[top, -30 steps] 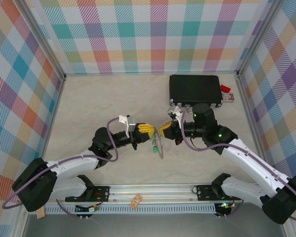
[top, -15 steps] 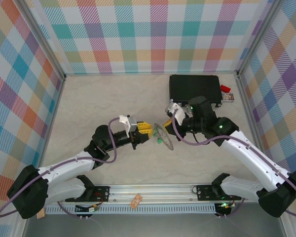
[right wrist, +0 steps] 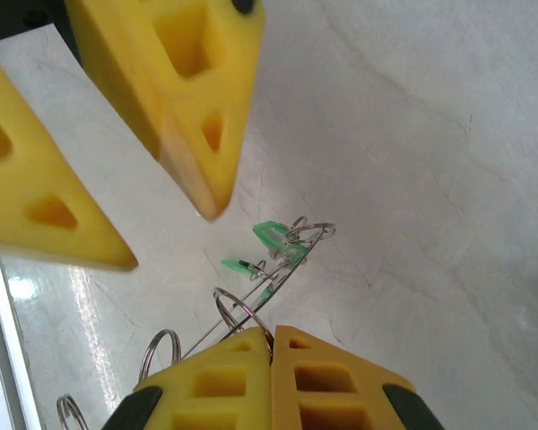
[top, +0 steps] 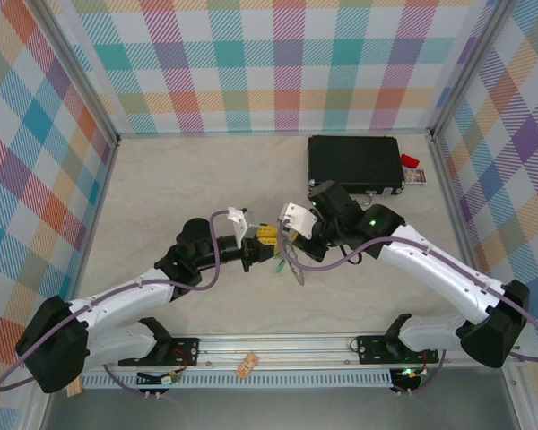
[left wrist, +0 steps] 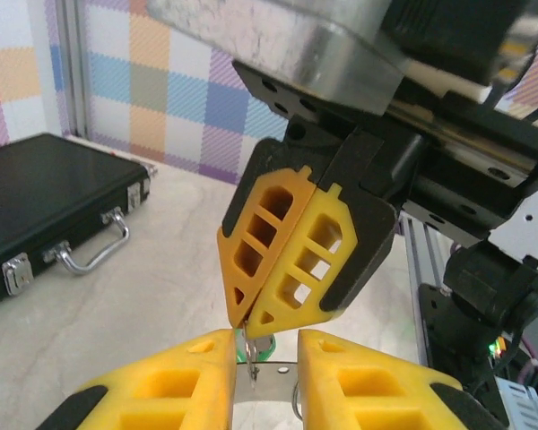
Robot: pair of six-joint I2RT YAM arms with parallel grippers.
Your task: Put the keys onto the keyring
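Both arms reach in from the near edge and meet over the middle of the worktop (top: pixel 188 188), elbows bent outward, wrists turned so the two claws face each other almost tip to tip. The right arm sweeps in a long curve from the right corner; the left arm stretches lower and straighter from the left.

The right claw (right wrist: pixel 271 351) is clenched, its two yellow latticed fingers pressed flat together on the edge of the keyring (top: pixel 294 270), which hangs below it well above the worktop. Seen nearly edge-on, the ring is a thin grey metal hoop with a dull shine. The keys (right wrist: pixel 270 234) dangle along it on small wire loops, their heads bright green plastic, tiny against the hoop.

The left claw (left wrist: pixel 262 354) is released: its blunt yellow fingers, ribbed with cut-out windows and backed in black, stand apart with the ring's thin edge clear of the gap between them. I cannot tell whether either finger touches the metal.

The worktop is pale, smooth and marbled. A flat black case (top: pixel 354 164) with metal latches and a handle lies well apart, toward the far right.
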